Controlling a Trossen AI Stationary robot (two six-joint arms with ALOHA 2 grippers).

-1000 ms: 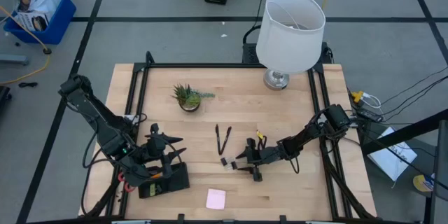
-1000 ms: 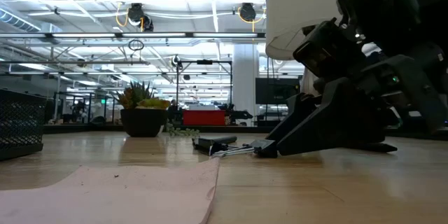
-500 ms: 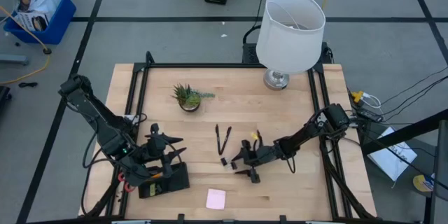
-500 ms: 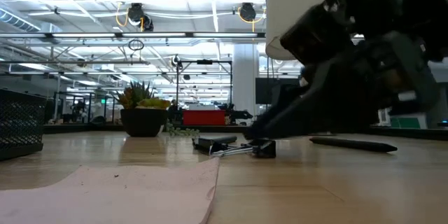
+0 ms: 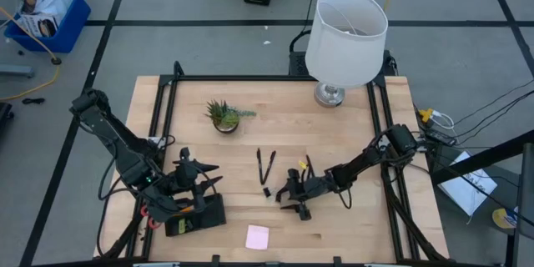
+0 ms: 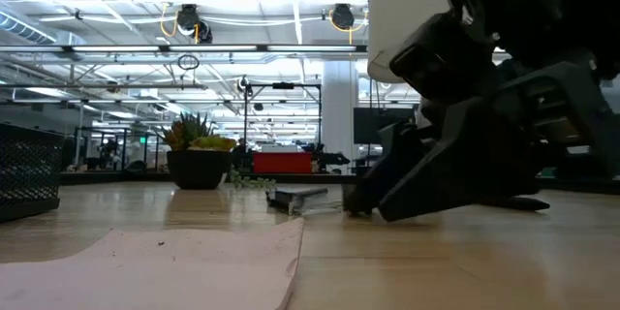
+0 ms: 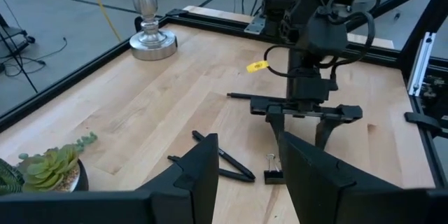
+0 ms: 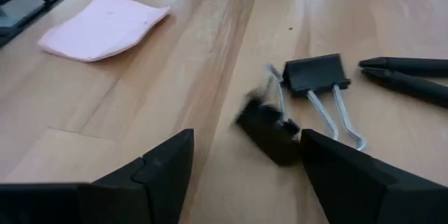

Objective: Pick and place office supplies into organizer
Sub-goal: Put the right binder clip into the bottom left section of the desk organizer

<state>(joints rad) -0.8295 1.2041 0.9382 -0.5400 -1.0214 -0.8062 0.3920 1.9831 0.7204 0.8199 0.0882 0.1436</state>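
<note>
Black clips and pens lie loose mid-table, pink pad too; our right gripper hovers spread over a clip; left gripper, part-open, waits above the organizer; most remains.

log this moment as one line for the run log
right gripper: open, low over binder clips | left gripper: above organizer, nothing seen held | pens: on table | sticky pad: on table
</note>
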